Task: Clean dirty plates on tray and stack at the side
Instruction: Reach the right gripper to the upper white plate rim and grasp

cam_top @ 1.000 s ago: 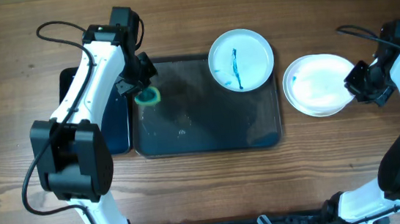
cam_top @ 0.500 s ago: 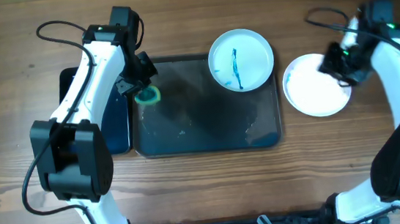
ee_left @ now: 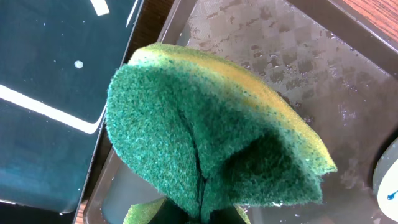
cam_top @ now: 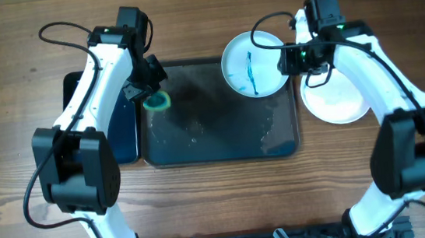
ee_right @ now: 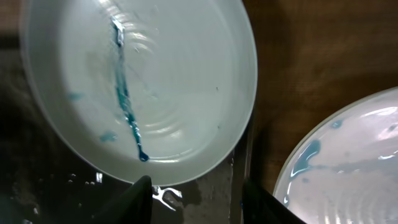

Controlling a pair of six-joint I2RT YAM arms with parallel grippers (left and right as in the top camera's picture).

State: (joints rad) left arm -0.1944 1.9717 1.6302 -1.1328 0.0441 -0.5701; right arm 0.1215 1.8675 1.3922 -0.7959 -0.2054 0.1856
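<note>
Overhead shows both arms at once. The left hand (cam_top: 150, 92) is clamped on a green-and-yellow sponge (cam_top: 157, 102) over the left end of the tray (cam_top: 222, 134), beside a black tray (cam_top: 116, 136). The right hand (cam_top: 291, 58) hangs at the right edge of the streaked plate (cam_top: 254, 64), which lies in the tray's top right corner. The stack of plates (cam_top: 343, 98) sits on the counter (cam_top: 221, 204) just right of the tray.

Only the right wrist view shows that hand's fingers (ee_right: 134, 198) apart and holding nothing, and a teal smear on the stack's top plate.

The folded sponge fills the left wrist view and only the fingertips show at the bottom edge. How many plates are in the stack cannot be told.
</note>
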